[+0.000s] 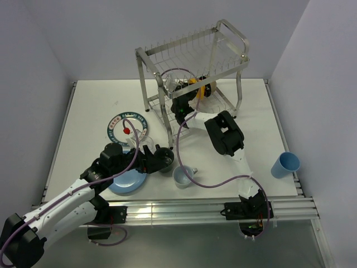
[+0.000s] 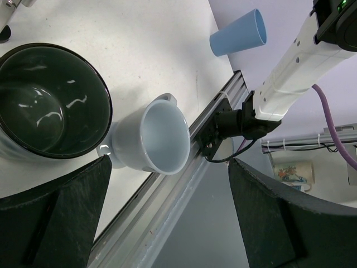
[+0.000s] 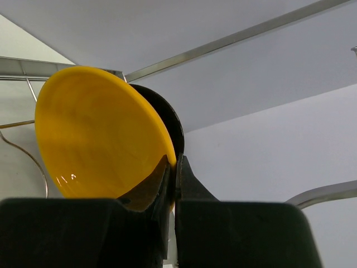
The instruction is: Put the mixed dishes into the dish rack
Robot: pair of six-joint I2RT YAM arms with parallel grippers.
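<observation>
You seem to be seating the orange bowl (image 3: 95, 134) in the dish rack (image 1: 189, 50), lower tier, near the far edge; right gripper (image 3: 174, 162) clamps its rim; next, release gently; left gripper (image 2: 170, 164) gapes, empty.

Top view: light blue plate (image 1: 131, 181) partly under left arm (image 1: 72, 202). Left wrist: dark mug (image 2: 50, 100) cut by frame edge. Right wrist: orange bowl (image 3: 95, 131), lower rim behind right gripper (image 3: 174, 170).

blocked: dark mug (image 1: 164, 158) beside pale mug (image 1: 182, 177) | free: table (image 1: 262, 125) around blue cup (image 1: 285, 164)
</observation>
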